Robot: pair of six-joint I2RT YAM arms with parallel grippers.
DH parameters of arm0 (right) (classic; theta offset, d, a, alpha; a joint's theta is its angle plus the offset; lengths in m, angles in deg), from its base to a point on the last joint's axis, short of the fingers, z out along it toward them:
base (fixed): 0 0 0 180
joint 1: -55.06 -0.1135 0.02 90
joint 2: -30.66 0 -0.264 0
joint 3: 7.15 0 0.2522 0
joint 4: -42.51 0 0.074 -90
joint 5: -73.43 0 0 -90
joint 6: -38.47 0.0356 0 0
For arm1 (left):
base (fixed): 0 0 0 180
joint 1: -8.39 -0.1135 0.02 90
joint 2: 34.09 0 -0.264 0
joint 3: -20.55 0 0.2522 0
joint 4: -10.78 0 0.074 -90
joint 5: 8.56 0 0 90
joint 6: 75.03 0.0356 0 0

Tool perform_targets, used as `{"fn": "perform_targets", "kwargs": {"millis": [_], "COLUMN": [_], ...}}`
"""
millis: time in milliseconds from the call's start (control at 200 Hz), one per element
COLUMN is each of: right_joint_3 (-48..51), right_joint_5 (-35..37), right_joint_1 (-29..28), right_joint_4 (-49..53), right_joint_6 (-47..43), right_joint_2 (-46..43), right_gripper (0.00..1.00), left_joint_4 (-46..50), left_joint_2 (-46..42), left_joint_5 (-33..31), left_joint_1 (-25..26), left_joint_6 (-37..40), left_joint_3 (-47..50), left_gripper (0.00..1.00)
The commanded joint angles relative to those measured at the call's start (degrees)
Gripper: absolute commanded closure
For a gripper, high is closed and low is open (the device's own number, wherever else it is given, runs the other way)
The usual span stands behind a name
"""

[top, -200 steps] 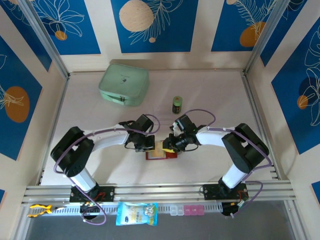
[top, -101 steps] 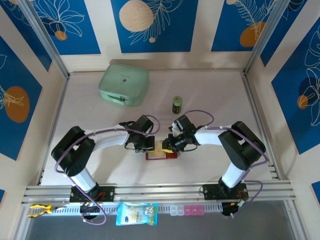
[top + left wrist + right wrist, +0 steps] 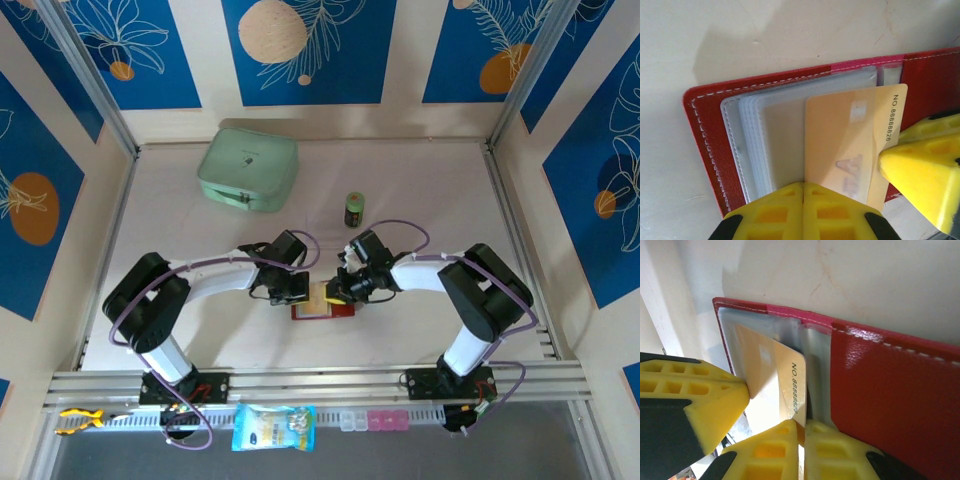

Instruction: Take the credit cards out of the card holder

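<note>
Two grippers to account for. Where do they stand? (Supervisor)

Both meet over the card holder (image 3: 322, 311). It lies open and flat on the table (image 3: 420, 180), toward the near edge, between the two arms. The left gripper (image 3: 296, 291) is at its left half and the right gripper (image 3: 338, 290) at its right half. (Inspector)

State of the left one? (Supervisor)

Pressed together. In the left wrist view its yellow pads (image 3: 770, 215) sit flush against each other at the near edge of the clear sleeves (image 3: 775, 125). Whether they bear down on the sleeves, I cannot tell. (Inspector)

And the right? (Supervisor)

Closing on the credit card (image 3: 767, 370). In the right wrist view the card's corner runs down between that gripper's two pads (image 3: 840, 455). (Inspector)

Location of the card? (Supervisor)

On top of the sleeve stack, inside the open holder. It is tan-orange, with a printed number along its outer edge, and that edge reaches over the holder's fold. How much of it sits inside a sleeve, I cannot tell. (Inspector)

Other items on the table? (Supervisor)

A mint-green case (image 3: 248, 168) sits at the far left, well apart from the holder. A small green can (image 3: 354, 210) stands upright near the right gripper, on its far side. (Inspector)
</note>
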Motion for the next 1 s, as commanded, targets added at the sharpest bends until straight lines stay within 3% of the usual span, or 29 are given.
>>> {"fn": "perform_targets", "kwargs": {"millis": [0,330,680,990], "right_joint_3": [0.8,0.3,-4.0,-12.3], "right_joint_5": [1.3,4.4,9.3,14.0], "right_joint_1": [0.5,2.7,2.7,3.7], "right_joint_4": [3.5,12.3,21.9,30.7], "right_joint_6": [-1.6,-7.8,-20.2,-38.0], "right_joint_2": [-2.6,-9.4,-15.6,-19.0], "right_gripper": [0.93,0.96,1.00,1.00], "left_joint_4": [2.1,1.1,-2.5,-1.1], "left_joint_2": [0.4,-0.1,-3.1,-11.0], "left_joint_5": [-1.6,-1.4,-0.8,-4.9], "left_joint_1": [0.4,0.4,0.4,-0.2], "left_joint_6": [-0.4,-1.0,-1.8,-1.8], "left_joint_3": [2.0,2.3,3.1,3.9], "left_gripper": [0.96,0.96,0.95,0.92]}}
